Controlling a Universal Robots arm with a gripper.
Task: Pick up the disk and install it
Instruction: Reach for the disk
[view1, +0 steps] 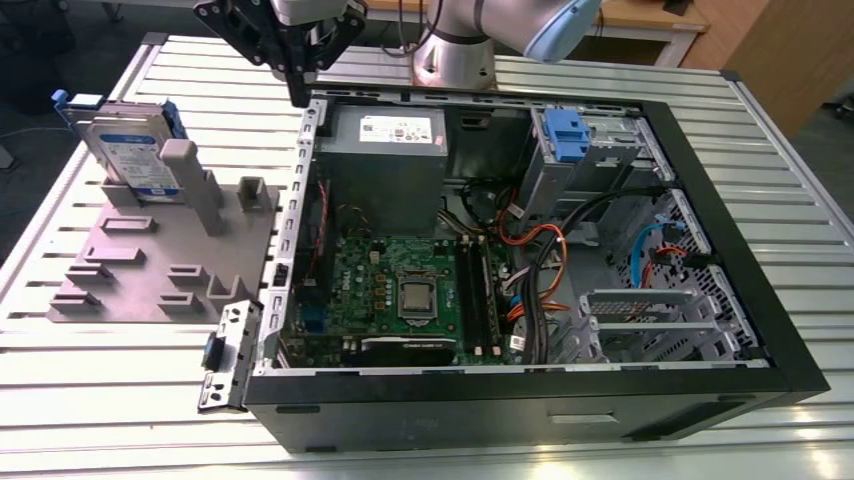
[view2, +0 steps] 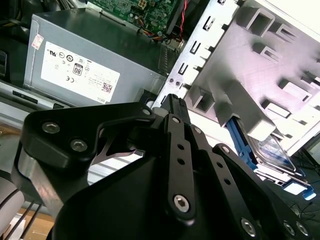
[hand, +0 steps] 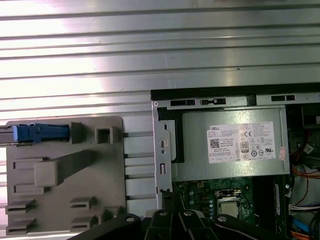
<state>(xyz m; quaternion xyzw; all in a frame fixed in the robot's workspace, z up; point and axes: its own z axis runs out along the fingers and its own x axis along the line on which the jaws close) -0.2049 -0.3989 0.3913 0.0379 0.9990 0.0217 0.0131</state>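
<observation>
The gripper (view1: 299, 88) hangs over the far edge of the open computer case (view1: 534, 392), just above the case wall beside the grey power supply (view1: 387, 140); its jaws look drawn together to a narrow point in the second wrist view, with nothing between them. The disk (view1: 134, 150) is not in the case; it stands upright on its edge in the grey holder (view1: 147, 262) on the slatted table (view1: 774, 150), at the exterior view's left, well apart from the gripper. Its blue carrier frame shows at the left edge in the first wrist view (the label faces out toward the exterior camera). So the pick has not been made.

What worries me from where I stand: the disk is thin and stands between the holder's posts, so closed jaws coming down on it would strike its top edge instead of straddling it; a grip that catches only the plastic frame could let the drive tilt or slip. The case wall is close under the gripper too, and a low sideways sweep could clip it.
</observation>
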